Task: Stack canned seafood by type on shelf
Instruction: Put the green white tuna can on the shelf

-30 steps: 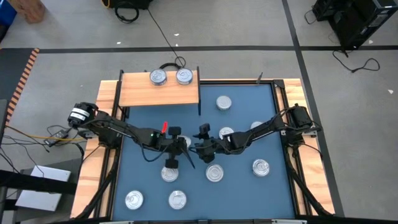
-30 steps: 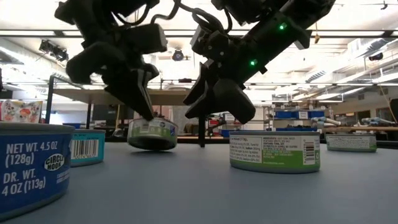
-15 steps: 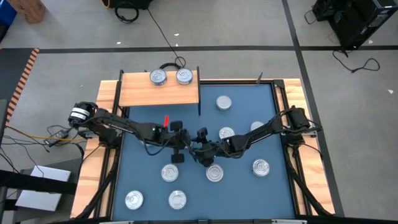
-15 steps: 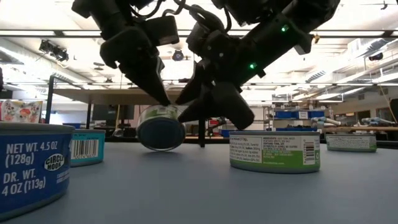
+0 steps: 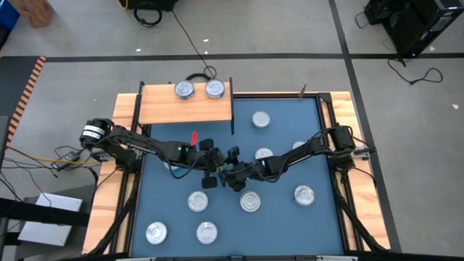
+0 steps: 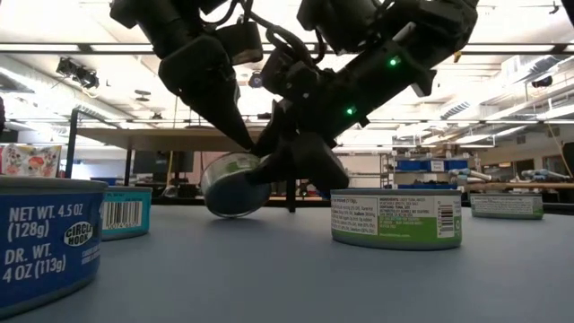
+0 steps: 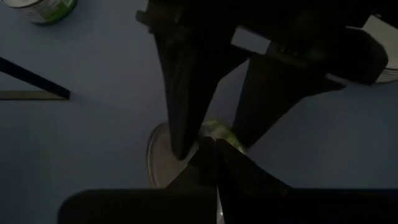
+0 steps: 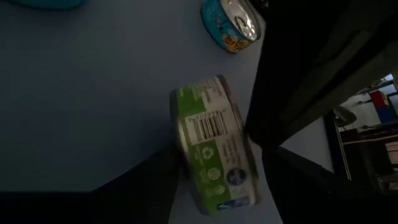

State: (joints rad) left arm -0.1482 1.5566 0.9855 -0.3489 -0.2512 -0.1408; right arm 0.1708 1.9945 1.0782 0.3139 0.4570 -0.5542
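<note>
tins scattered across the blue table [image 5: 290, 217], two already up on the shelf [image 5: 159, 109] at the far left, and both arms crowd the middle over one green-labelled can [image 6: 231, 184], tipped up on its edge so its rim only just touches the table, about halfway between the shelf and the near row of tins

left gripper [image 6: 254, 148] has its fingers pressed together, tips jammed against the can's upper rim rather than around it; right gripper [image 6: 285, 170] comes in from the other side with fingers spread, one on either side of the can by its wrist view, touching or not i can't tell

trouble here looks plain: a tilted round tin wants to roll or flop, and a push from those closed tips could send it skidding out of the open fingers; if the right closes while the can sits askew it may pinch a corner and squirt it free, or the two arms knock each other, they're that tight together
</note>
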